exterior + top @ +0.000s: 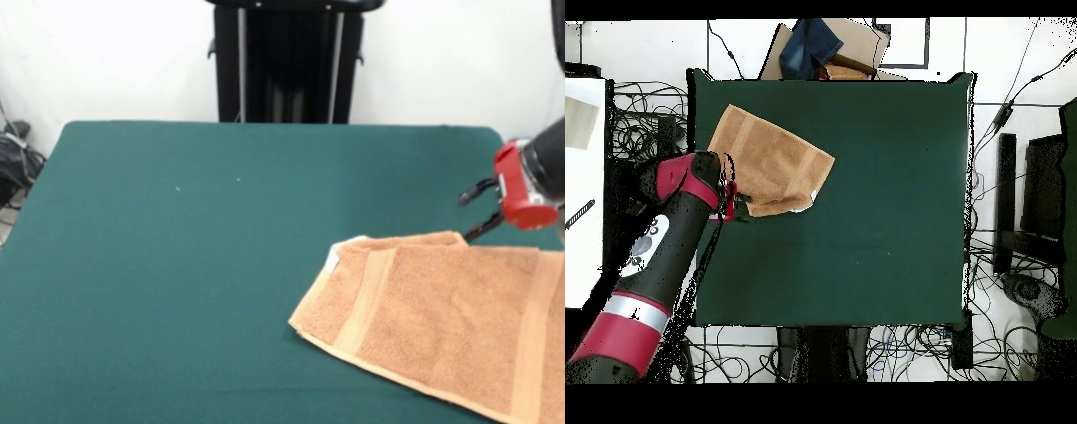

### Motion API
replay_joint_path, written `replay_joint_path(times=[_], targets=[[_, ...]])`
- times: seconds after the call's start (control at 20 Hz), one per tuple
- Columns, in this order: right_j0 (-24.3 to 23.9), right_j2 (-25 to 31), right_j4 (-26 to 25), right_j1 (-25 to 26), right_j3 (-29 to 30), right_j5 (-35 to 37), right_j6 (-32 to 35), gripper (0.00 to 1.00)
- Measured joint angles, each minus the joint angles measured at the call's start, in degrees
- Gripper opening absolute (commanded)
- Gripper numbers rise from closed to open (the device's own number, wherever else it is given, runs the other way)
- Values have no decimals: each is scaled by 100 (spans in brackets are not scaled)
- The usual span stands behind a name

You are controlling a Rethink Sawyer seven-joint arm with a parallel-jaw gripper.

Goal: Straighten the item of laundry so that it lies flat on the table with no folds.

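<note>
I have the pincer point(474, 212) low over the table point(177, 265) at the right side of the front view, just beyond the far edge of the towel point(433, 322). Its two dark fingers point(477, 189) stand apart with a clear gap between them, and nothing is held. The lower finger tip sits right at the towel's far edge; I cannot tell whether it touches the cloth.

The towel lies on the green table toward the front-right part of that view, running out of the picture at the right and bottom. It is turned at an angle to the table's sides. One lighter woven band point(366, 300) crosses it near its left end and another runs near the right edge. Along the far edge a strip of cloth looks doubled over on itself, so the towel is not fully flat. A small white tag point(332, 260) shows at the left corner.

From overhead, the towel point(770, 160) sits in the upper-left part of the table point(885, 220), close to the left edge, and the red and black arm point(660, 250) reaches in from the lower left to the towel's lower-left edge.
</note>
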Motion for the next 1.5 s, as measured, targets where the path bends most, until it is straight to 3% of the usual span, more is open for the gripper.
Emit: replay_joint_path(times=[0.7,1.5], targets=[[-128,297,150,-785,462,-495,0,100],[-387,1032,298,-815,761,-1695,0,100]])
